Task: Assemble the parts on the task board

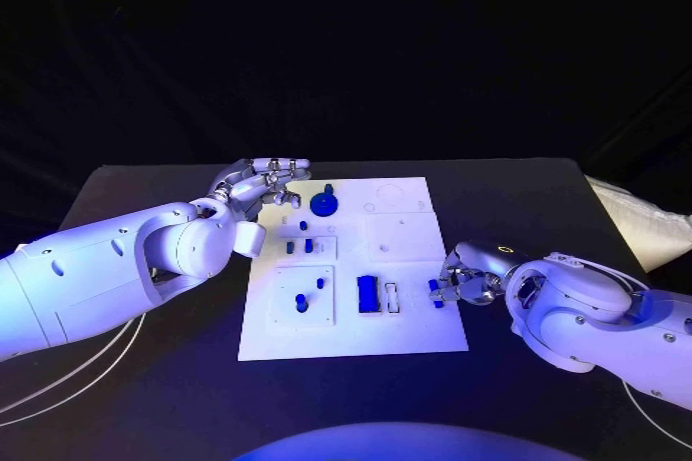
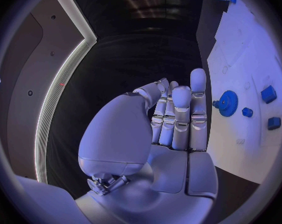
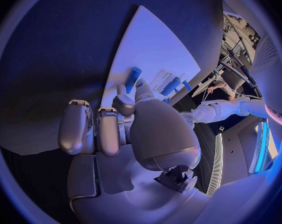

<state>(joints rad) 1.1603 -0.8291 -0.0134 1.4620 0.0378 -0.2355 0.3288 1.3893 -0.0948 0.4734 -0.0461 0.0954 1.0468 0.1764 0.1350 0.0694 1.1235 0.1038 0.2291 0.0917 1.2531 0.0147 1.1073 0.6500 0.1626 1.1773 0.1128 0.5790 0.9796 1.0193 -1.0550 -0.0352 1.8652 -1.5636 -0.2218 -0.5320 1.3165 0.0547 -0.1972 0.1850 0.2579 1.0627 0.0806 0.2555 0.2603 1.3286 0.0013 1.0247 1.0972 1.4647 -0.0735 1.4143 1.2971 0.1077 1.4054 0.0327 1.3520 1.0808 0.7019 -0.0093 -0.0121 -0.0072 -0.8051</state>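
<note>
Right hand (image 1: 464, 286) hides its grip (partly).

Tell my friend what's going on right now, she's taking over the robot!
Left hand: holds nothing, fingers fairly straight and together, hovering at the task board's far left corner, beside the blue gear.
Right hand: at the board's right edge, pinching a small blue part between thumb and finger.
On the board: the gear at the far end, small blue pieces in the middle left, two pieces in the near-left block, a larger blue block near the middle.
Done: I cannot tell which parts are seated.
Left: probably placing the pinched part, then the rest.
</note>
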